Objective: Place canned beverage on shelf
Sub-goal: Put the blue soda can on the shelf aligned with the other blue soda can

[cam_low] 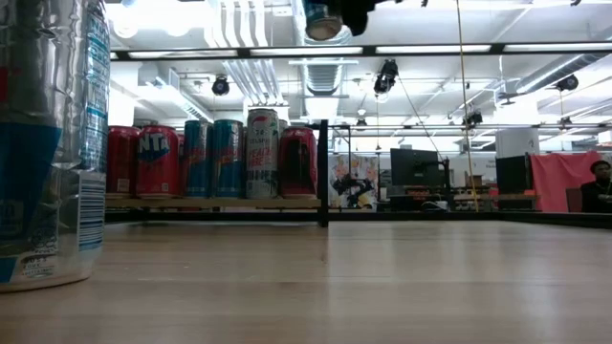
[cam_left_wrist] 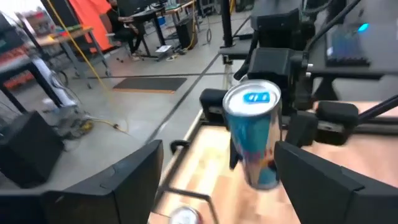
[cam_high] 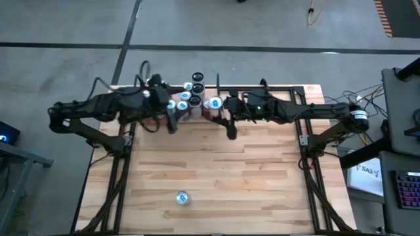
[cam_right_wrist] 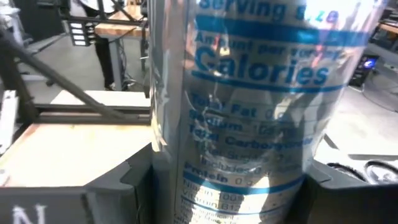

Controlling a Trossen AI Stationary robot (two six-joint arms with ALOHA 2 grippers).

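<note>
My right gripper [cam_high: 221, 109] is shut on a silver-and-blue can [cam_high: 213, 103], held high over the table's far middle. The can also shows at the top of the low view [cam_low: 323, 19] and in the left wrist view [cam_left_wrist: 255, 134]. The shelf [cam_low: 220, 203], a narrow black-framed bay with a wood floor, holds several upright cans [cam_low: 263, 153] just left of the held can. My left gripper [cam_high: 172, 122] is open and empty by the shelf, pointing at the held can. Another silver-and-blue can [cam_high: 182, 197] stands on its base near the table's near edge. My right gripper pinches the can's side wall [cam_right_wrist: 163, 155] between its two fingers, one on each side. The fingers come level from the table's right side. The can is lifted clear of the table and the shelf, about upright with its top up.
The wider bay of the same black frame [cam_high: 275, 92] runs along the far edge to the right. Bare wood table [cam_high: 216, 170] lies between the arms and the near can. Beyond the table are desks, screens and a person [cam_low: 599, 186].
</note>
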